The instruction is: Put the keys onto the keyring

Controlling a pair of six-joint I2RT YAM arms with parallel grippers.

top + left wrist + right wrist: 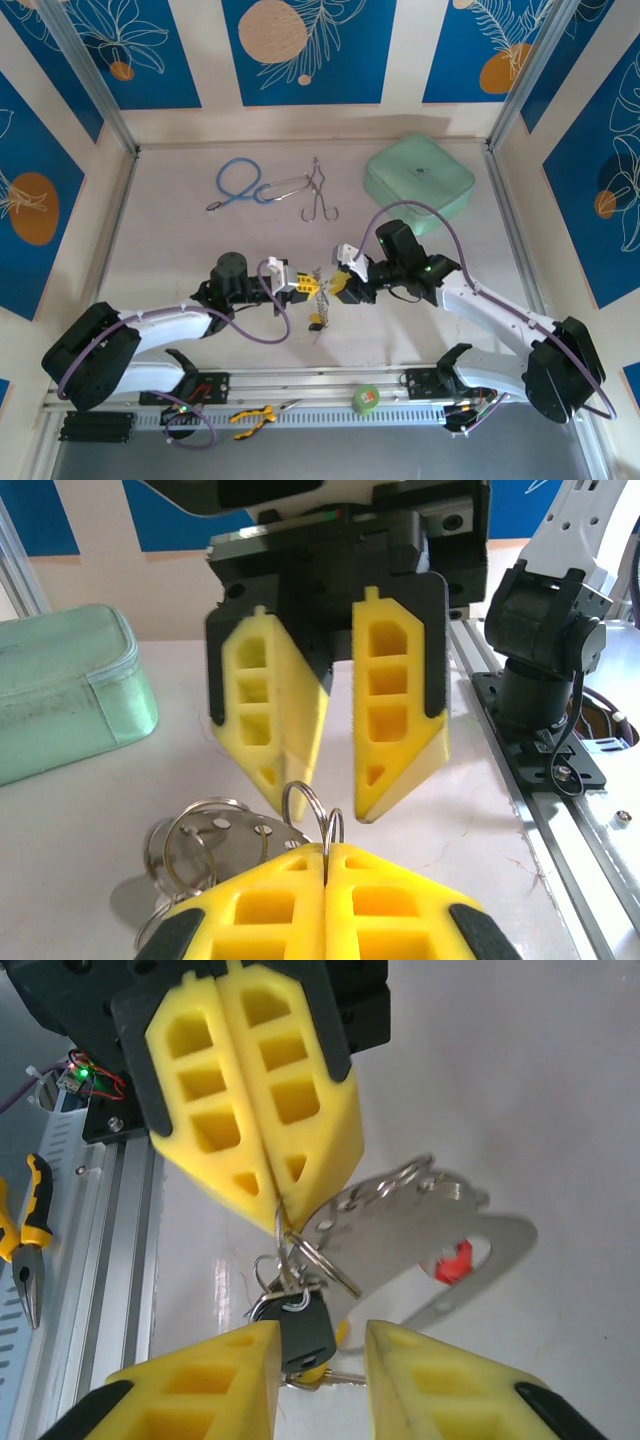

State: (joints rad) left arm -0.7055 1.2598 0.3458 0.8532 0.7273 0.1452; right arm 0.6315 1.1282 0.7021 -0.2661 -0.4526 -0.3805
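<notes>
At centre of the top view, found left gripper (306, 285) and right gripper (334, 287) set tip to tip over the table (180, 250); judged left as holder, right as worker; noted left fingers pinched shut on a wire loop of the keyring (430, 1225), presumably to steady it for threading; noted right fingers parted, black-headed one of the keys (303, 1332) hanging between them, seemingly ungripped; confirmed from left wrist view the closed pinch; drew from right wrist view the key cluster and red tag (455, 1260), reduced to a small tangle from above.
</notes>
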